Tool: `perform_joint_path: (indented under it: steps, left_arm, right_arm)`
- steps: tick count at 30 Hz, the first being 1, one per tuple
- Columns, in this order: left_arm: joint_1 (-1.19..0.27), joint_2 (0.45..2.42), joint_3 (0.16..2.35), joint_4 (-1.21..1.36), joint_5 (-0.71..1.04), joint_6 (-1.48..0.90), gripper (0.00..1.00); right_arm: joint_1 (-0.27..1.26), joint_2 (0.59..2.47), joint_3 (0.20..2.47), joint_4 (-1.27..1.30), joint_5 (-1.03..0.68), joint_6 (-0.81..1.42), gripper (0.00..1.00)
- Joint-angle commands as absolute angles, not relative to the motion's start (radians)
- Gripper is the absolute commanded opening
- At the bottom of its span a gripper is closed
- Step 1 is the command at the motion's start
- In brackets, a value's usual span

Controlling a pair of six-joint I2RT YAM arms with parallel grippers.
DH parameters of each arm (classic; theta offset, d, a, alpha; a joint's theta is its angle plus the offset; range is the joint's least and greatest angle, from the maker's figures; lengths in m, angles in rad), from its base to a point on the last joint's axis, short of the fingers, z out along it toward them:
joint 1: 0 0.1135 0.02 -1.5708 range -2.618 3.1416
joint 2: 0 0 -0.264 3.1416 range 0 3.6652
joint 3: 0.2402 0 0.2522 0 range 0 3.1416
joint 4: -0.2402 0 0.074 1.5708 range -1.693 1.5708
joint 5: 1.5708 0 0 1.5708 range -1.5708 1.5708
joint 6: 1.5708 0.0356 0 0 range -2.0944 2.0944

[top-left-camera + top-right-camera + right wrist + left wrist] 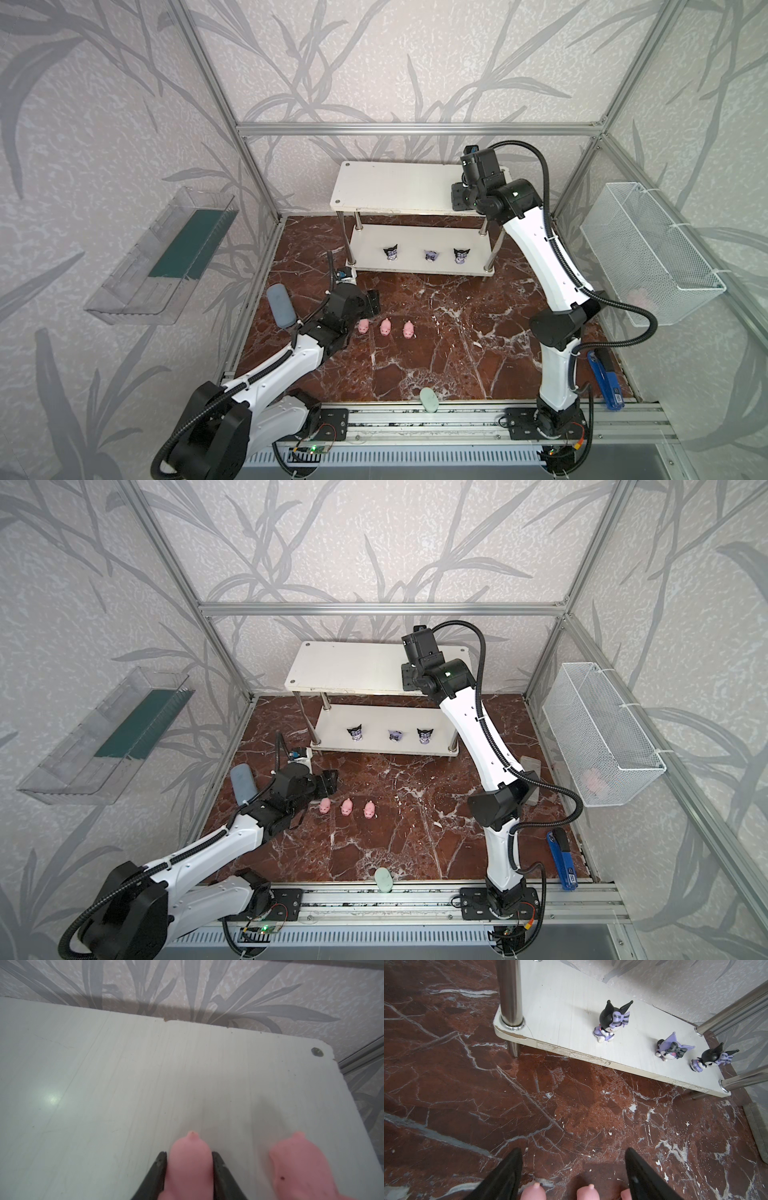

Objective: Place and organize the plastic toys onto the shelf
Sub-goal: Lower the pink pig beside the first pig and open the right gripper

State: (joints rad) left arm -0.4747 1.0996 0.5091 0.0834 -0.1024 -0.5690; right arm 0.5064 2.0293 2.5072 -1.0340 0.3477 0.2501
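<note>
At the left, the left gripper (573, 1152) hangs open and empty close by three small pink plastic pigs (385, 327), lined up on the dark red marbled tabletop (457, 353); these are yet to be shelved. On the lower board of the white two-tier shelf with silver posts (386, 187), three black-and-purple pointed-ear figurines (431, 255) stand in a spaced row, done. At the top board's right end, the right gripper (189, 1155) is clamped on a fourth pink pig (190, 1167), just beside a fifth pig (299, 1167) already set down. Whether the held one touches the board I cannot tell. Roughly half finished, by my reading
</note>
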Motion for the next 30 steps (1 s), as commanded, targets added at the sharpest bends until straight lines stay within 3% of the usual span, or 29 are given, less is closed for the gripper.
perform_joint_path:
  steps: [1, 18, 30]
  left_arm:
    - [-0.466, 1.110, 0.515, 0.097, -0.101, -0.573, 0.76]
    - [-0.457, 1.132, 0.515, 0.106, -0.086, -0.575, 0.76]
    - [-0.455, 1.124, 0.509, 0.104, -0.086, -0.580, 0.76]
  right_arm:
    - [0.494, 2.049, 2.569, -1.061, 0.328, 0.263, 0.36]
    - [0.491, 2.143, 2.694, -1.119, 0.305, 0.265, 0.36]
    - [0.489, 2.123, 2.721, -1.106, 0.296, 0.245, 0.52]
